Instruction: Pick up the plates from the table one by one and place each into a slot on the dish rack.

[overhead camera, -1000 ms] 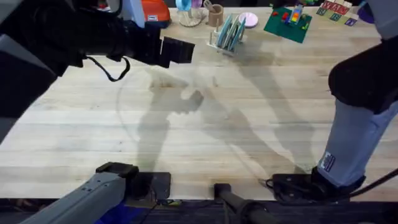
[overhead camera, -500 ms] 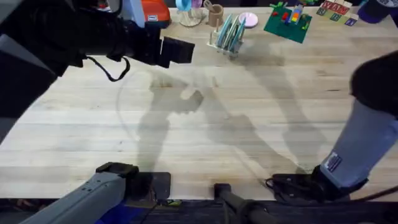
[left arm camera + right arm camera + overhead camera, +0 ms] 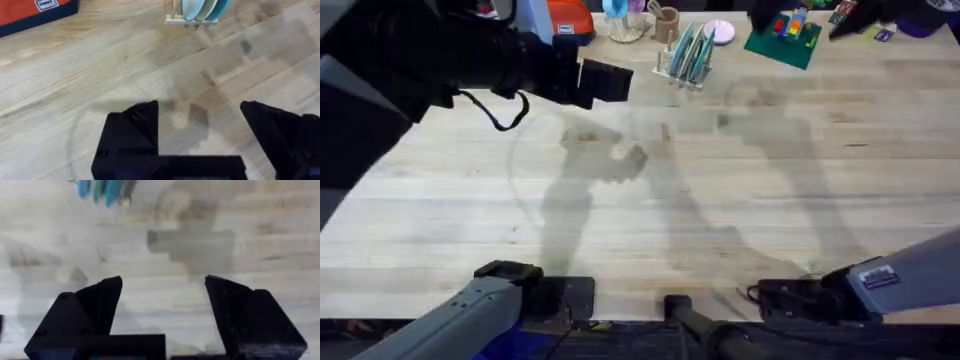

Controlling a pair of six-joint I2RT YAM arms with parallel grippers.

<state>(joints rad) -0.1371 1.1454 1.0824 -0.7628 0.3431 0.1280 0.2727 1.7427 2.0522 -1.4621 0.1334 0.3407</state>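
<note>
plates (image 3: 202, 7) cut off at frame edge, plate count in dish rack (image 3: 682, 62) unclear

This is looking like a robotics lab bench rather than a home kitchen. A wide butcher-block table (image 3: 650, 200) is carrying arm bases along its near edge, while a green brick baseplate (image 3: 782, 40) and an orange box (image 3: 570, 18) are sitting along its far edge.

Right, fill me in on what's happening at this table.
Neither arm is holding anything. The turquoise plates stand upright in the small wooden dish rack at the far side of the table, and no turquoise plate lies loose on the wood in view. The left gripper and right gripper both hang over bare tabletop with jaws apart. The loading looks finished.
</note>
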